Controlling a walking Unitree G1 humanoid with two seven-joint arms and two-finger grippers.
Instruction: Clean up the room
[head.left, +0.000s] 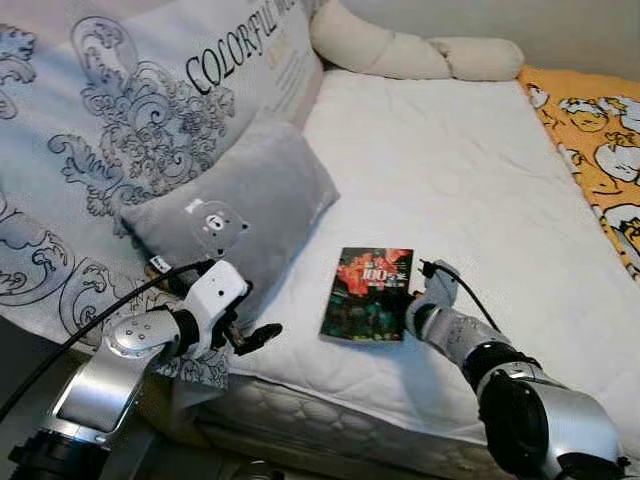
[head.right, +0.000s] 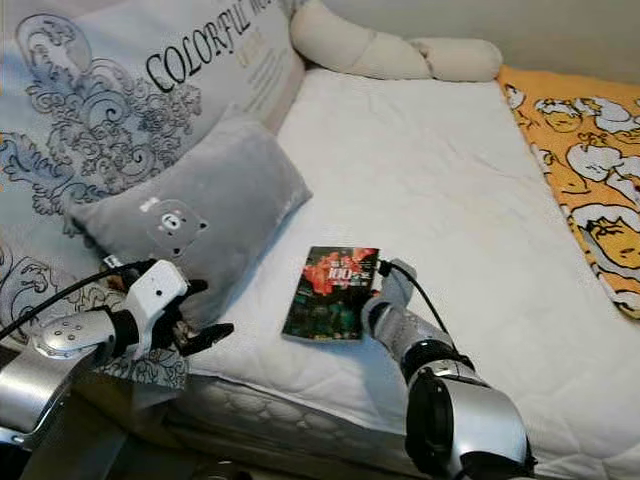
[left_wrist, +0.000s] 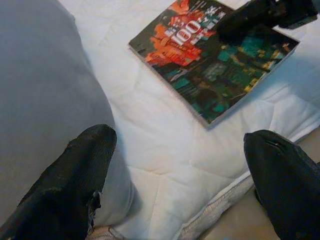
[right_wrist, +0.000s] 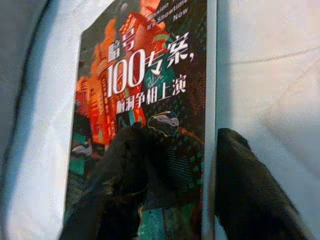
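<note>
Right wrist view showed the right gripper (right_wrist: 200, 170) fingers straddling the dark, glossy paperback book's (right_wrist: 145, 100) edge near the white quilted mattress's (head.left: 450, 180) front edge, positioned to clamp it; left gripper (left_wrist: 185, 175) fingers stood apart.

A book (head.left: 368, 294) lies on the bed (head.left: 470, 180) near its front edge, a small pillow (head.left: 235, 205) to its left, against a large pillow (head.left: 130, 120) along the bed's left edge.
</note>
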